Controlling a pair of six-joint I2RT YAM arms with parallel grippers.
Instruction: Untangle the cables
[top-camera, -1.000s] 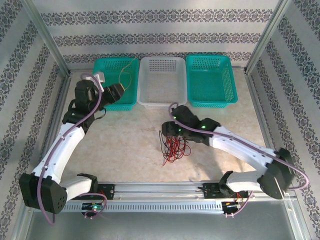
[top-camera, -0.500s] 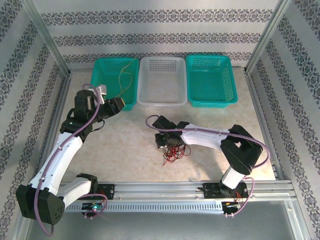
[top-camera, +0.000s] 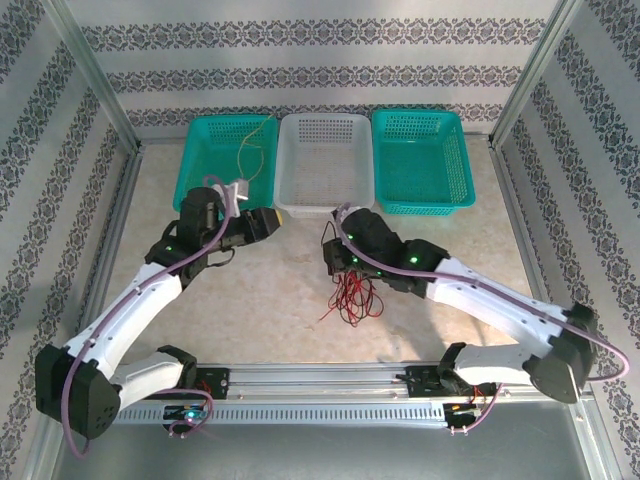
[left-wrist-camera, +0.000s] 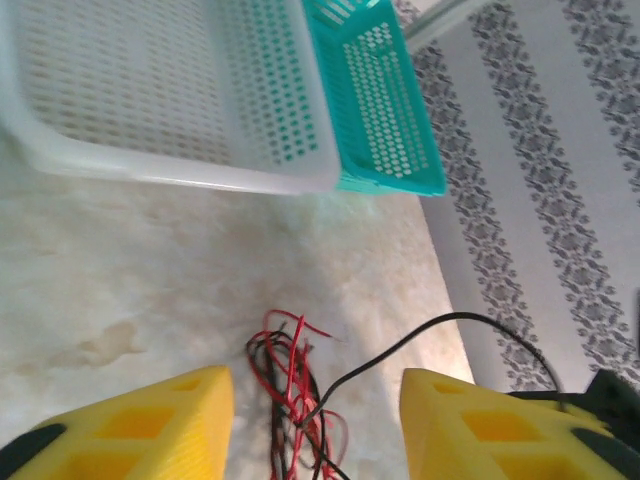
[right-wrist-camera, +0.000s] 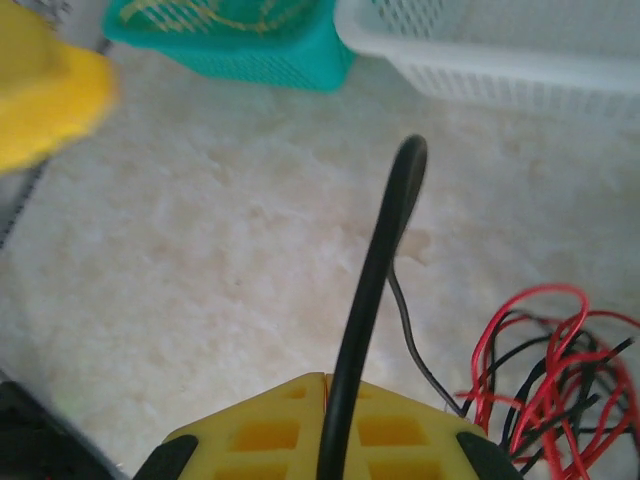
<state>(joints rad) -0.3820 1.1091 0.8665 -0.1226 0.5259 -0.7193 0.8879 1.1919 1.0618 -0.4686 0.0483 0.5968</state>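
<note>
Patterned grey-and-white walls enclose a pale marbled table (top-camera: 250, 300). Three baskets stand in a row along its far edge: left teal basket (top-camera: 190, 160), white basket (top-camera: 325, 207), right teal basket (top-camera: 420, 208).

Cables:
- Yellow cable (top-camera: 255, 150) lies loose inside the left teal basket.
- Red and black cables (top-camera: 350, 295) sit in one tangled bundle on the table centre, in front of the white basket and apart from it. The bundle is also seen from the left wrist (left-wrist-camera: 295, 400) and the right wrist (right-wrist-camera: 545, 380).
- Black cable (right-wrist-camera: 385, 240) runs up out of the bundle's edge and into the right gripper.

Right gripper (top-camera: 332, 255): just beyond the bundle, on its far left side. In the wrist view its yellow fingers are pressed together (right-wrist-camera: 325, 430) and pinch the black cable, which rises from between them.

Left gripper (top-camera: 270, 222): near the front left corner of the white basket, to the left of the right gripper and apart from it. From its wrist camera the fingers stand spread (left-wrist-camera: 315, 410) with nothing between them; the bundle lies on the table beyond the gap.
</note>
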